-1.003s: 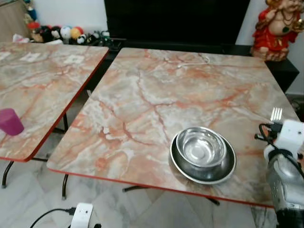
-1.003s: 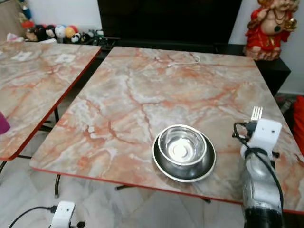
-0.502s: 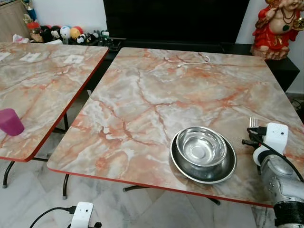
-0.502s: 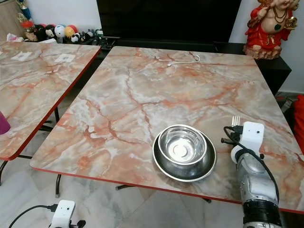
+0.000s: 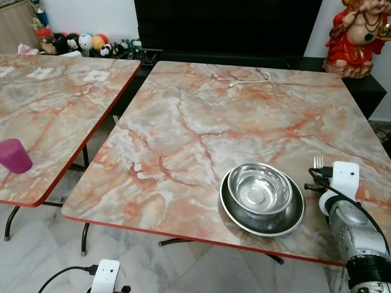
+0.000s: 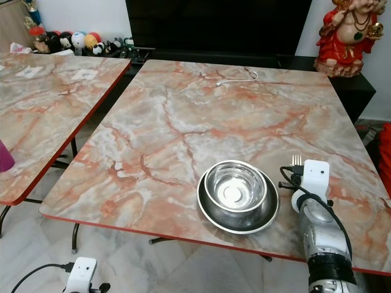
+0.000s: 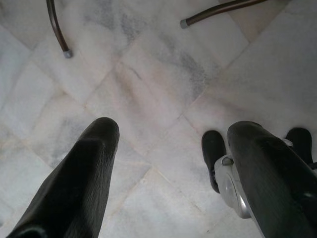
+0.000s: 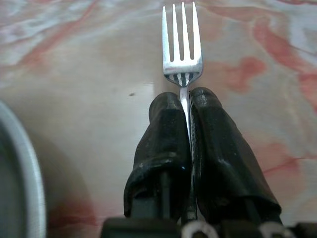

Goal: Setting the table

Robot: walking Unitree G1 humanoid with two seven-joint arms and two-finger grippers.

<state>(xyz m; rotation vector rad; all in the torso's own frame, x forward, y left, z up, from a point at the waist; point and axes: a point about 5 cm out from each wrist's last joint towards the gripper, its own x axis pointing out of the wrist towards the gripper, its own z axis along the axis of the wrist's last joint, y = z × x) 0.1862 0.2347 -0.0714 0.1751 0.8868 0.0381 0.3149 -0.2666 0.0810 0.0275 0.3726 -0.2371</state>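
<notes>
A square table (image 5: 201, 122) with a marbled orange-and-grey top and a red edge stands in front of the robot, and a second table of the same kind (image 5: 55, 110) stands to its left, apart from it. On that second table, near its front edge, sits a small magenta plastic cup (image 5: 13, 155). A red and gold figurine (image 5: 355, 36) stands on a black cabinet beyond the table's far right corner.

Near the front right of the nearer table lies a round steel plate (image 5: 263, 212) with a shiny steel bowl (image 5: 258, 188) set inside it. A thin white cable (image 5: 249, 80) lies near the far edge.

Just to the right of the plate, the right gripper (image 8: 184, 106) is low over the table, its two black fingers closed tight on the handle of a silver metal fork (image 8: 181, 42), whose tines point away from the robot. The left gripper (image 7: 168, 134) hangs over the pale marble floor (image 7: 148, 74) with its fingers spread wide and nothing between them.
</notes>
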